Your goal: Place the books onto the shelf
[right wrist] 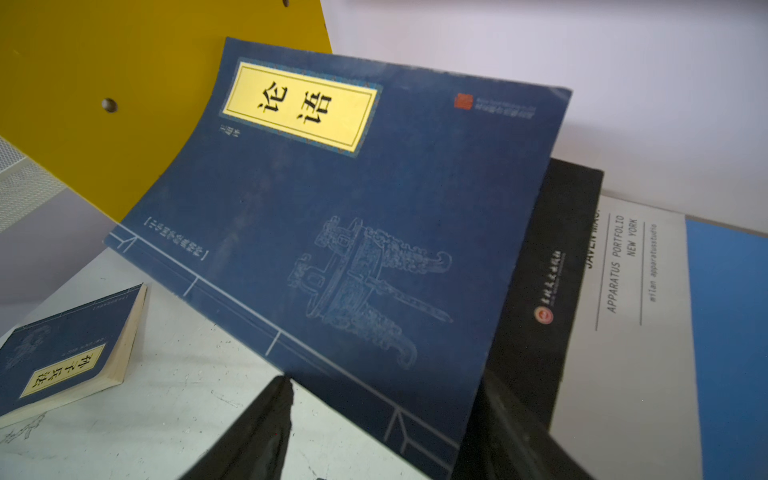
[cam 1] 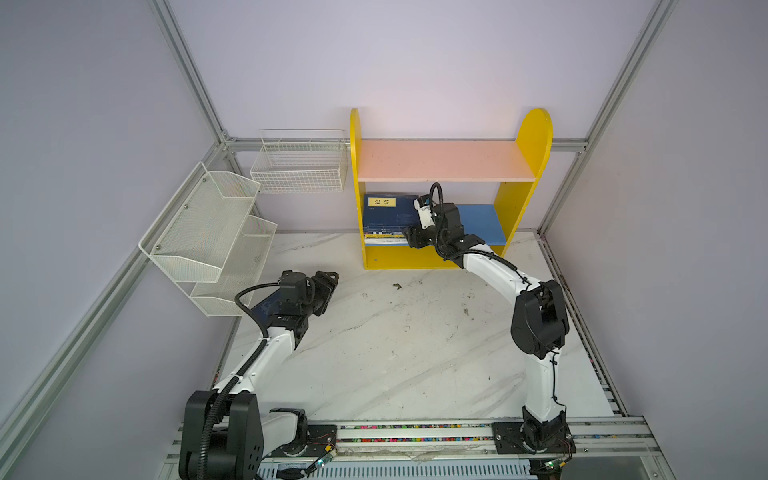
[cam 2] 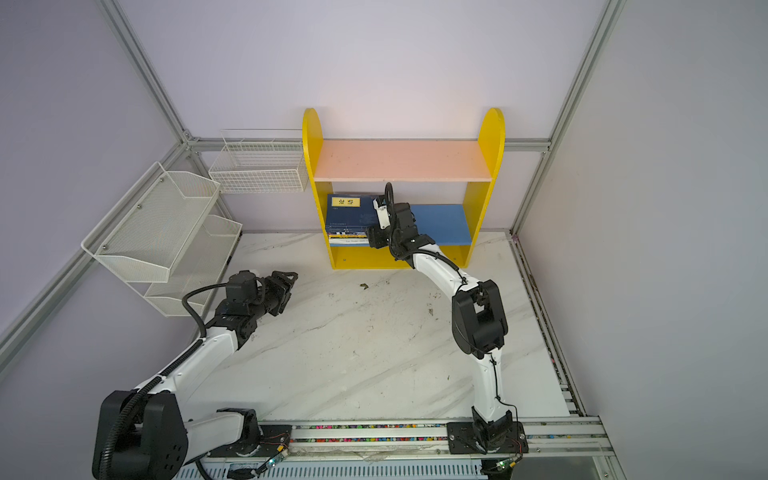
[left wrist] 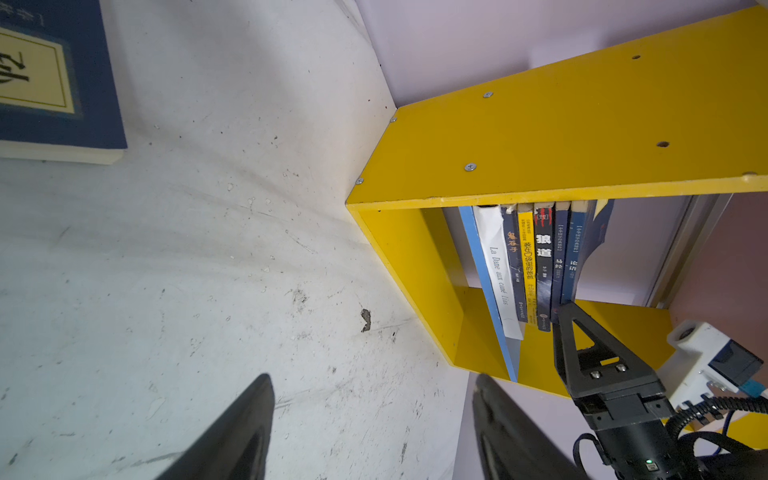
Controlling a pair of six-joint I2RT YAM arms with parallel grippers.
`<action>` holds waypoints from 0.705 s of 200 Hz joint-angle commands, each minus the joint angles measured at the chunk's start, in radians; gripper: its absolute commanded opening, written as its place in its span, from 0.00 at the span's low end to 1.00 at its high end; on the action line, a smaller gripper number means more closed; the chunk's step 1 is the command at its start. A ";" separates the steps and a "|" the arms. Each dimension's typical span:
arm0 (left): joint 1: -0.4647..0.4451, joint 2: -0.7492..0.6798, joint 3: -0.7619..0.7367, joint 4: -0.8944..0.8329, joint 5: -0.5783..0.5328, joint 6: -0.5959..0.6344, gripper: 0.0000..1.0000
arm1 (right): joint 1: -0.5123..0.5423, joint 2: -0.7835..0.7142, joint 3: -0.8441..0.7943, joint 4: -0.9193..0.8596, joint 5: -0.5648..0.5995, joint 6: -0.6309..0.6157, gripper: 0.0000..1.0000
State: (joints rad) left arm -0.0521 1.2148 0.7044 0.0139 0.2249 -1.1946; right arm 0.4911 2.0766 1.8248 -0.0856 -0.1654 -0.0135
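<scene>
The yellow shelf (cam 1: pixel 534 141) (cam 2: pixel 490 137) stands at the back of the table. Several books lie stacked flat at the left end of its blue lower board (right wrist: pixel 727 332). A navy book with a yellow label (cam 1: pixel 390 216) (right wrist: pixel 332 232) tops the stack, its spines (left wrist: pixel 536 266) facing out. My right gripper (cam 1: pixel 409 237) (right wrist: pixel 382 399) is at the stack's front corner, open. The navy cover's corner lies between its fingers, one fingertip (right wrist: pixel 282 386) touching the spine edge. Another navy book (left wrist: pixel 54 83) (right wrist: pixel 62 365) lies on the table, mostly under my left arm. My left gripper (cam 1: pixel 328 286) (left wrist: pixel 374 415) hovers open and empty.
A white mesh tiered rack (cam 1: pixel 208 232) hangs on the left wall, and a white wire basket (cam 1: pixel 299 166) sits beside the shelf. The pink upper board (cam 1: pixel 446 160) is bare. A small dark scrap (cam 1: pixel 397 286) lies on the marble table (cam 1: pixel 395 353).
</scene>
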 commanded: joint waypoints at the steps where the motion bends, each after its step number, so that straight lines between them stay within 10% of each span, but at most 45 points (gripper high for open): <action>1: 0.010 0.006 0.017 0.048 0.011 -0.013 0.74 | 0.015 0.042 0.016 -0.029 -0.011 -0.011 0.69; 95: 0.015 0.016 0.024 0.038 0.004 0.010 0.74 | 0.015 -0.009 -0.027 -0.022 -0.010 -0.003 0.76; 141: 0.033 0.059 0.191 -0.225 -0.151 0.283 0.87 | 0.015 -0.166 -0.177 0.043 0.022 0.104 0.88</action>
State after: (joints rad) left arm -0.0383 1.2423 0.7330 -0.0746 0.1818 -1.0962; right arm 0.4999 2.0167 1.7390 -0.0509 -0.1520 0.0250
